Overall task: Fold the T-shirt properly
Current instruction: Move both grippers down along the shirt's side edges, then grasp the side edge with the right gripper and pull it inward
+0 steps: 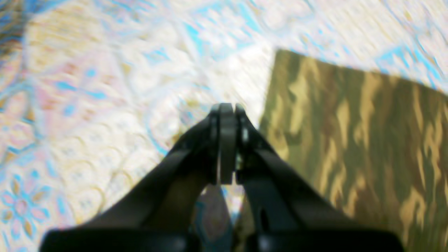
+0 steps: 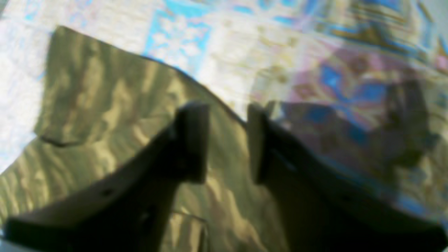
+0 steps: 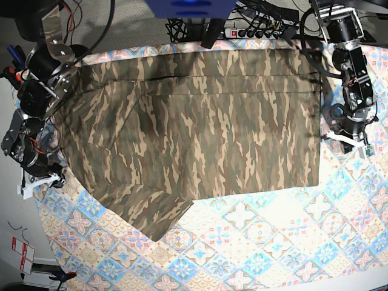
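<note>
1. The T-shirt [image 3: 200, 139] is laid out flat on the counter, over a pastel blue-pink patterned tablecloth [image 3: 273, 242] that covers the surface. The camouflage cloth takes up most of the far half of the counter, reaching close to the far edge.
2. In the base view one side of the shirt ends in a straight edge toward the counter's right side; on the left side a sleeve-like flap [image 3: 151, 215] runs diagonally toward the middle of the near edge. A couple of long fold lines are seen across the far part of the cloth.
3. The left pincer [image 1: 226, 106] is seen in its wrist view with its jaws pressed together, nothing caught between them. It hangs over bare tablecloth, just beside a straight corner of the shirt (the picture is blurred).
4. The right pincer [image 2: 227, 140] is seen with its jaws standing apart and a clear gap between them; no cloth is clamped. Beneath it lies the shirt's edge, with tablecloth beyond it.
5. In the base view both arms are set at the counter's left and right edges, beside the shirt; contact with the cloth cannot be told from there.
6. A power strip [image 3: 257, 30] and cables lie beyond the far edge.
</note>
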Available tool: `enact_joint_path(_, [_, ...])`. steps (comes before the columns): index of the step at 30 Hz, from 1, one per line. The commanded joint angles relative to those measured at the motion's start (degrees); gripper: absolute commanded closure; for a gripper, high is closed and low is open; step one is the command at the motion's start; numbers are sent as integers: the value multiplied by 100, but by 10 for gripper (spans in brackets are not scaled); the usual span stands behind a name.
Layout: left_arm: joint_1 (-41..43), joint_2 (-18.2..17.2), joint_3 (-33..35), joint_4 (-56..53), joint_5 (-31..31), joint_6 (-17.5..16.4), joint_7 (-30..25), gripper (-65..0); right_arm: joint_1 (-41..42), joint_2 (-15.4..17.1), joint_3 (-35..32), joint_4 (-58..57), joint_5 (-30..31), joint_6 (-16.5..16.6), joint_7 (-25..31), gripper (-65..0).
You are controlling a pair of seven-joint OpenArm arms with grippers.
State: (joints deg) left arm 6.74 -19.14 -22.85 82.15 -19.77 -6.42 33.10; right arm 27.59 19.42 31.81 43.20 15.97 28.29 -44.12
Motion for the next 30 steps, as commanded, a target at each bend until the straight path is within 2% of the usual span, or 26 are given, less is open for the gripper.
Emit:
enact_joint_path(1, [16,-104,-31,141,-23,13,-132,0,146,181,14,98,96,226,109,-241])
enact_joint_path(3, [139,-139,-40,291,-23,13,-132,0,146,172,41,-69,96,410,152,-263])
enact_joint_path(5, [288,-201,-40,440,-41,13,-132,0,172,172,41,-368,87,410,188,-265])
enact_joint_path(10, [403,-210,-365,660,-41,13,-106,0,181,172,14,-1485,78,410,891,-263])
enact_joint_path(13, [508,-210,-515,677,-41,4,-123,0,181,172,-3,-1775,69,410,1128,-263])
enact_joint_path(18, [526,-210,-515,686,-41,4,-123,0,181,172,-531,-1810,69,410,1445,-263])
enact_joint_path(27, [526,-210,-515,669,-23,4,-115,0,225,216,-583,-1362,69,410,1462,-263])
enact_joint_path(30, [517,-210,-515,669,-14,4,-115,0,234,410,-592,-1379,69,305,1454,-264])
